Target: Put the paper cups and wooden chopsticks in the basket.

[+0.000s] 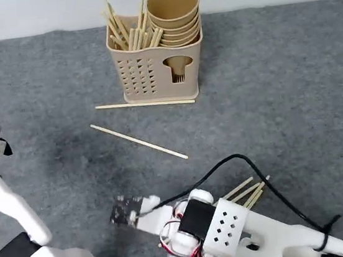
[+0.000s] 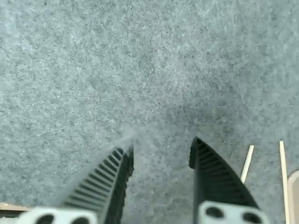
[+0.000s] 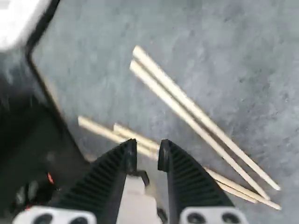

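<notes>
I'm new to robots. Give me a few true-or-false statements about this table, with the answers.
1. The paper cups sit stacked inside the basket. True.
2. Every chopstick is already in the basket. False: a loose chopstick lies on the carpet in front of it, and another lies along its foot.
3. The left gripper is open, with bare carpet between its fingers. True.
4. The right gripper hangs over the basket. False: it is over a bunch of chopsticks on the carpet, well away from the basket.
</notes>
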You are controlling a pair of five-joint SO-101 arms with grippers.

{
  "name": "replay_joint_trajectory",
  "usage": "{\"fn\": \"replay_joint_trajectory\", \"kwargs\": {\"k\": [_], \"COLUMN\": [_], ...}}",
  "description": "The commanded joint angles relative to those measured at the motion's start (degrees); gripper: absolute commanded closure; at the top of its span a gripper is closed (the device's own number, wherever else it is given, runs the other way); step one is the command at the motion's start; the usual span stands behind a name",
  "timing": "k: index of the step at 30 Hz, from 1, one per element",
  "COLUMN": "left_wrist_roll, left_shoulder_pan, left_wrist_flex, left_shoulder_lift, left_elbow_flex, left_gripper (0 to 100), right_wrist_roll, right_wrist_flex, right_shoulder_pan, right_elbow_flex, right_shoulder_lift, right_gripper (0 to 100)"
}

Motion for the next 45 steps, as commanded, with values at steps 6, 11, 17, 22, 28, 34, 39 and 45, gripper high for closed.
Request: {"fn": "replay_joint_trajectory", "kwargs": {"k": [6, 11, 17, 22, 28, 34, 39, 45], "left_wrist_roll": [-0.44, -6.24, -28.84, -36.22, -36.22, -36.48, -36.57, -34.99], "left_shoulder_pan": [-0.09, 7.38, 21.27, 34.73, 48.62, 60.13, 69.63, 79.3], "left_wrist_flex": [0.35, 1.23, 2.2, 2.2, 2.2, 2.29, 2.29, 1.05], "left_shoulder_lift": [-3.52, -3.6, -6.51, -8.97, -9.85, -9.93, -9.93, -9.41], "left_elbow_flex": [0.04, -0.22, 0.04, 0.13, 1.1, 11.56, 21.14, 28.53], "left_gripper": [81, 81, 81, 81, 81, 81, 81, 81], "right_wrist_roll": [-0.44, -4.57, -11.16, -11.6, -12.04, -19.25, -21.27, -26.02], "right_wrist_flex": [-3.82, -3.82, -18.07, -30.02, -40.31, -47.52, -50.07, -54.37], "right_shoulder_pan": [0.48, 11.74, 34.15, 55.16, 78.11, 96.22, 105.01, 111.96], "right_elbow_flex": [-0.35, -6.15, -15.38, -18.99, -20.22, -19.96, -17.05, -14.77], "right_shoulder_lift": [0.4, 0.04, 0.04, 0.04, 0.04, 0.75, 2.33, 7.52], "right_gripper": [89.8, 80.7, 76.1, 76.1, 76.1, 76.1, 76.1, 76.1]}}
